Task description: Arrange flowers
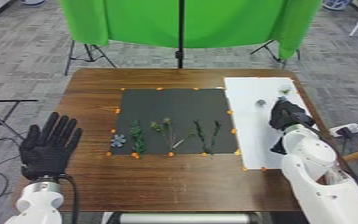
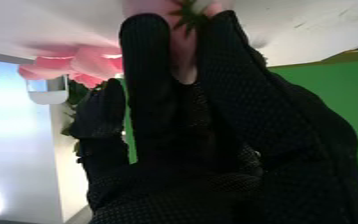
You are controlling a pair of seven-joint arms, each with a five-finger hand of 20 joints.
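Over the white rectangular mat point(image 1: 257, 135), the black-gloved right hand point(image 1: 289, 116) seemingly pinches a pink, green-leaved flower point(image 2: 183, 56), its long axis along the fingers, tapered end toward the palm; the black-gloved left hand point(image 1: 47, 150) is spread flat.

From here the worktop point(image 1: 175, 192) shows brown with darker grain streaks, the mat point(image 1: 171, 105) plain charcoal, the sheet point(image 1: 254, 130) crisp white, with orange tabs point(image 1: 231, 112) bright against them. I see green sprigs point(image 1: 138, 137) and a blue-grey bloom point(image 1: 118, 140). The left hand point(image 1: 46, 150) has black fingers; the right hand point(image 1: 287, 115) is black too, finely meshed in the right wrist view, near soft-pink petals point(image 2: 95, 62). The cloth point(image 1: 127, 22) glows vivid green above mottled grey carpet point(image 1: 211, 61).
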